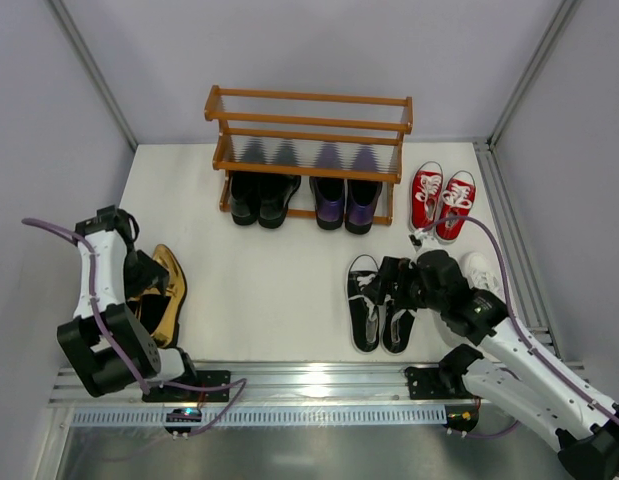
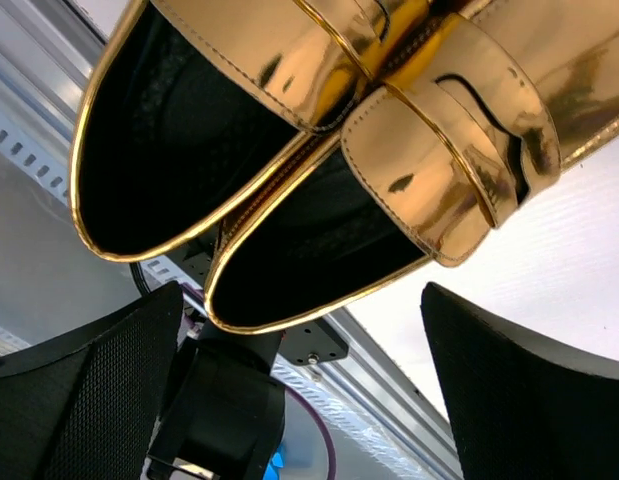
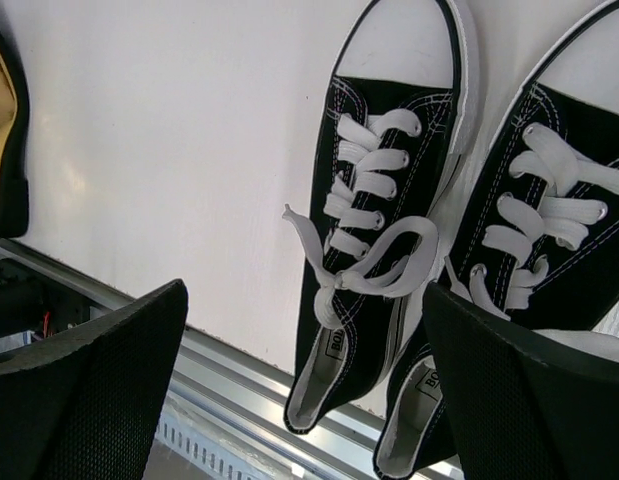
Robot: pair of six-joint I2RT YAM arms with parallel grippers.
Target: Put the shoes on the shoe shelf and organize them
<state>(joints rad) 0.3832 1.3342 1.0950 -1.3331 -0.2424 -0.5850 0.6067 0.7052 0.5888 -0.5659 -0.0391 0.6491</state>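
White table (image 1: 269,290), left gripper (image 2: 299,295) spread wide above gold loafers (image 2: 429,170), right gripper (image 3: 304,290) equally wide over black-and-white sneakers (image 3: 379,200), nothing held

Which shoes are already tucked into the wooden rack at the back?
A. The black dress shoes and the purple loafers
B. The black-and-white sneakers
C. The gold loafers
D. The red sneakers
A: the glossy black dress shoes and the purple loafers stand side by side in the lowest level of the shoe shelf, heels toward the camera.

Lab cell: aluminium rails (image 1: 319,378), pale walls (image 1: 289,50)
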